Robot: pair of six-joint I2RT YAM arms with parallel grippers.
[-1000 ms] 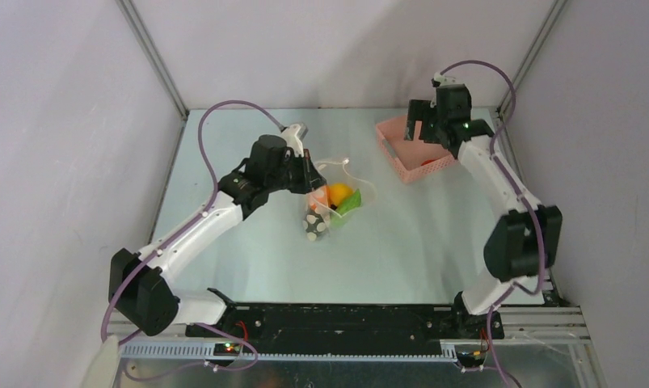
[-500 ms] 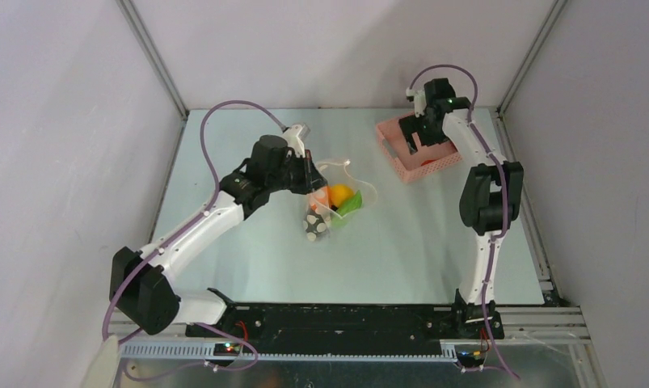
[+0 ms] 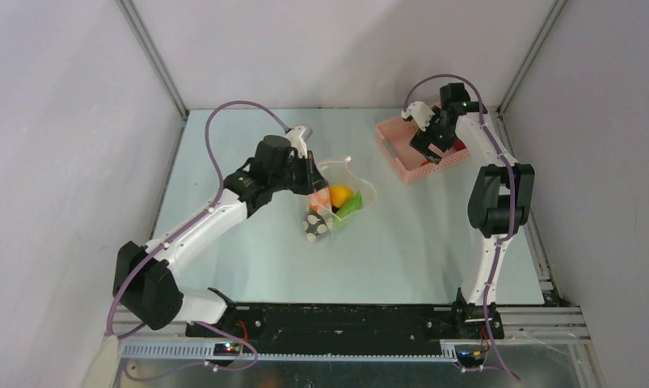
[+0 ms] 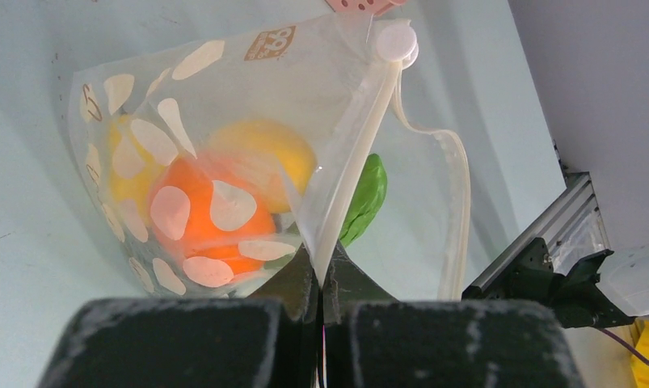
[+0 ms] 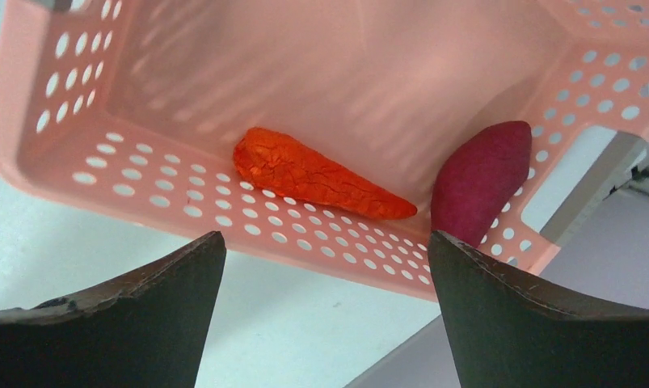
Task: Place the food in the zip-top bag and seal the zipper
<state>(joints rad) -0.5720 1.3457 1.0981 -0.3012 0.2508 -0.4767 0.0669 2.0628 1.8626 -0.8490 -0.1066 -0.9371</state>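
The zip-top bag (image 4: 224, 89) lies mid-table (image 3: 264, 250) with orange, yellow and green food (image 4: 216, 210) inside and its zipper (image 4: 458, 202) gaping. My left pincer (image 4: 321, 279) is clamped on the bag's mouth edge. My right pincer (image 5: 325, 242) hangs spread wide over the pink basket (image 5: 143, 162), which holds an orange carrot (image 5: 313, 174) and a dark red piece (image 5: 482, 178).

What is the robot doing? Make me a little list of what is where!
left gripper: shut on the bag's edge
bag: mouth open, zipper not sealed
in bag: orange piece, yellow piece
at bag's mouth: green piece
right gripper: open, over the basket
in basket: carrot, dark red piece
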